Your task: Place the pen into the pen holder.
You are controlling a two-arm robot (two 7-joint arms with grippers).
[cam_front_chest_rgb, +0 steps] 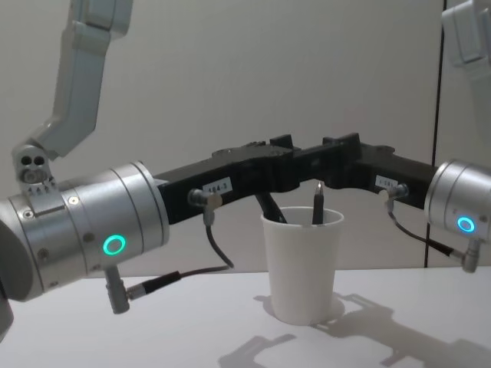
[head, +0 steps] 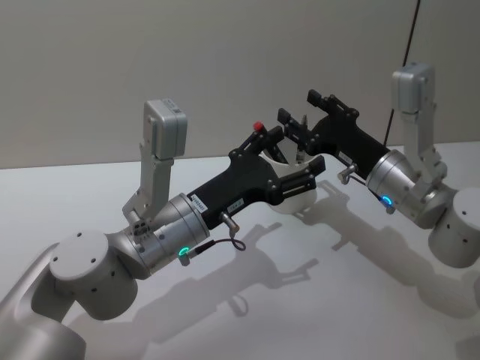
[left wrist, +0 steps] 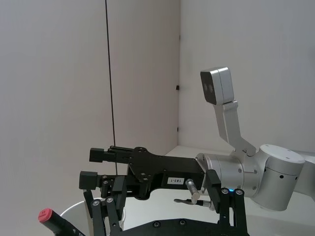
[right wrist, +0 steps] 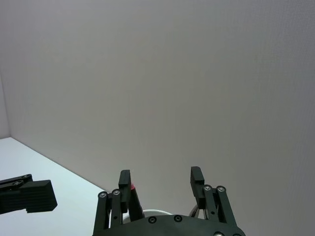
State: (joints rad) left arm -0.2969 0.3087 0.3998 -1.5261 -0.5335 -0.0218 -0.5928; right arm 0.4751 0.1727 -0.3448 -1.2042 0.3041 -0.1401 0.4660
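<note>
above the cup, the left gripper (head: 271, 142) is open beside a red-capped pen (head: 258, 125), the pen's lower part inside the white cup (cam_front_chest_rgb: 301, 264) beside another pen (cam_front_chest_rgb: 317, 203) standing there. opposite, the right gripper (right wrist: 161, 179) hangs with fingers spread. the cup stands on the white table (cam_front_chest_rgb: 153, 330).

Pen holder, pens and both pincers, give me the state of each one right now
Pen holder: upright on the table, pens inside.
Red-capped pen: tilted, lower end in the pen holder, outside the left pincer's fingers.
Second pen: standing in the pen holder.
Left pincer: over the pen holder.
Right pincer: open, above the rim.
</note>
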